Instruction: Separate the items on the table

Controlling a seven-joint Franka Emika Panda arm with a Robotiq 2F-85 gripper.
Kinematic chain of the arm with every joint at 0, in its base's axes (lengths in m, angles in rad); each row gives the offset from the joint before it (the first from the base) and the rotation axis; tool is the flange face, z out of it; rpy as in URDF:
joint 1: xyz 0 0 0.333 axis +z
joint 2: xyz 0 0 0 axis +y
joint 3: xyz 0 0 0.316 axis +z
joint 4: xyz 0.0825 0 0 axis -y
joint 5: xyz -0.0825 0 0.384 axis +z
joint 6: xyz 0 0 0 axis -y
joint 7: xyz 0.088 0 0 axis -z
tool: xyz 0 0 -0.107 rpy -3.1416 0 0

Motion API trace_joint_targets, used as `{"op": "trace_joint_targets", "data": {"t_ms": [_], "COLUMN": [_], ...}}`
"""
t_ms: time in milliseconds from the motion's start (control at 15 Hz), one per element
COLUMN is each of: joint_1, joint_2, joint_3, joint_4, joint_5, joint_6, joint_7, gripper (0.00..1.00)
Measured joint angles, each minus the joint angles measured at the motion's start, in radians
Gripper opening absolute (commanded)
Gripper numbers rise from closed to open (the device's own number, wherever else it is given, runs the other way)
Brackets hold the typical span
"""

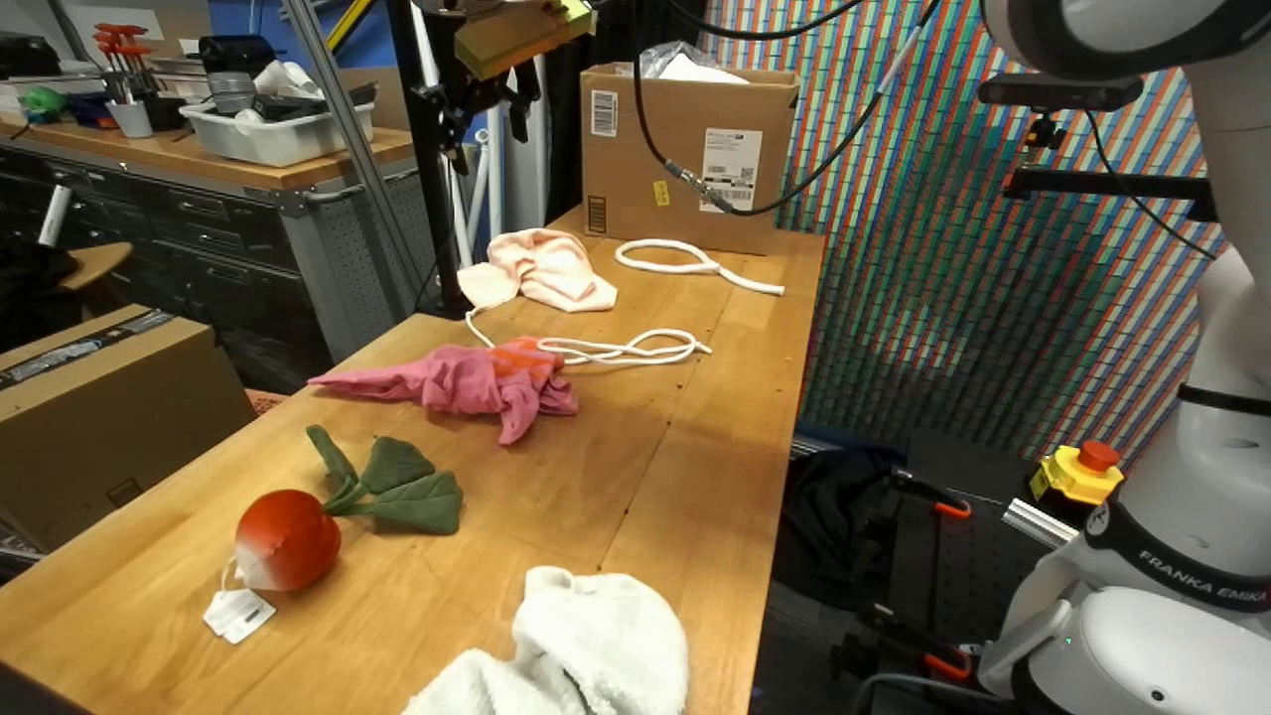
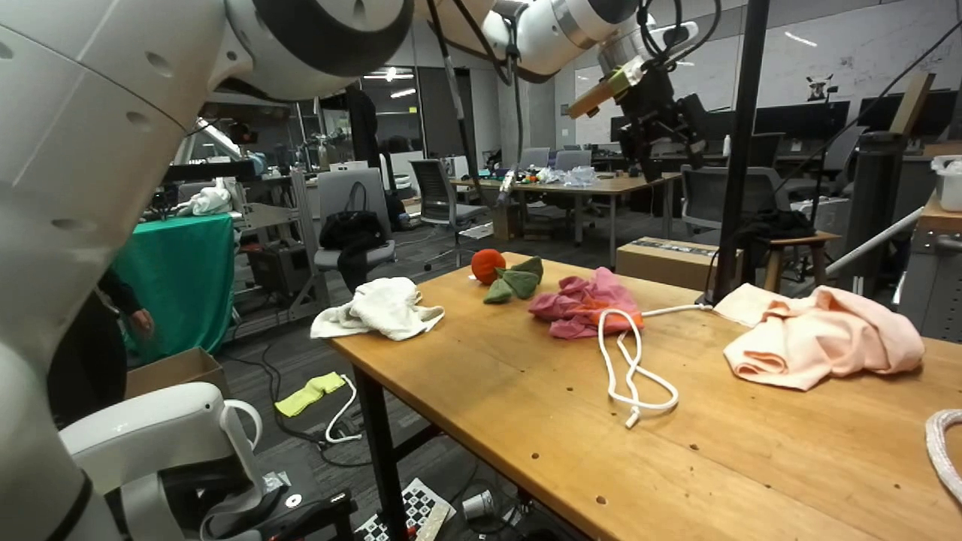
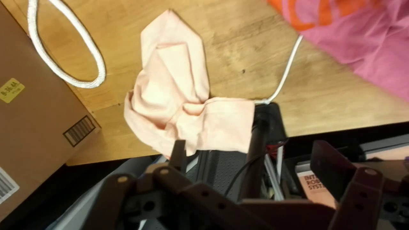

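Nearest in the wrist view, gripper (image 3: 250, 156) spread wide, holding nothing. Beyond, left on the tabletop (image 3: 243, 48), crumpled peach cloth (image 3: 179, 92); right, pink cloth (image 3: 377, 48), with white cord (image 3: 289, 65) between. Probably light and limp: pinch a raised fold of peach, clear of the cord.

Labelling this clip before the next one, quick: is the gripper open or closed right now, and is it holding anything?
Gripper: open, jaws wide apart, holding nothing.

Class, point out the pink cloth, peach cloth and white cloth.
Pink cloth (image 1: 462, 381), in an exterior view: crumpled middle.
Peach cloth (image 3: 177, 91), in the wrist view: folded middle.
White cloth (image 2: 383, 306), in an exterior view: bunched middle.
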Motion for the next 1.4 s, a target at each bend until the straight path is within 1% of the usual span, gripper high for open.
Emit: {"op": "trace_joint_targets", "data": {"t_ms": [200,333,533,800,1067,1267,1400], "joint_1": [0.042,0.057,0.06,0.046,0.021,0.005,-0.001], "joint_2": [-0.091,-0.15,-0.238,-0.348,-0.408,-0.422,-0.422], "joint_3": [0.042,0.071,0.106,0.134,0.146,0.148,0.15], "joint_4": [-0.145,-0.245,-0.398,-0.581,-0.689,-0.727,-0.742], "joint_5": [0.013,0.04,0.106,0.191,0.245,0.279,0.302], "joint_6": [-0.019,-0.022,-0.02,-0.019,-0.019,-0.012,0.012], "joint_7": [0.006,0.009,0.003,-0.044,-0.119,-0.174,-0.2], "gripper": [1.0,1.0,1.0,1.0,1.0,1.0,1.0]}}
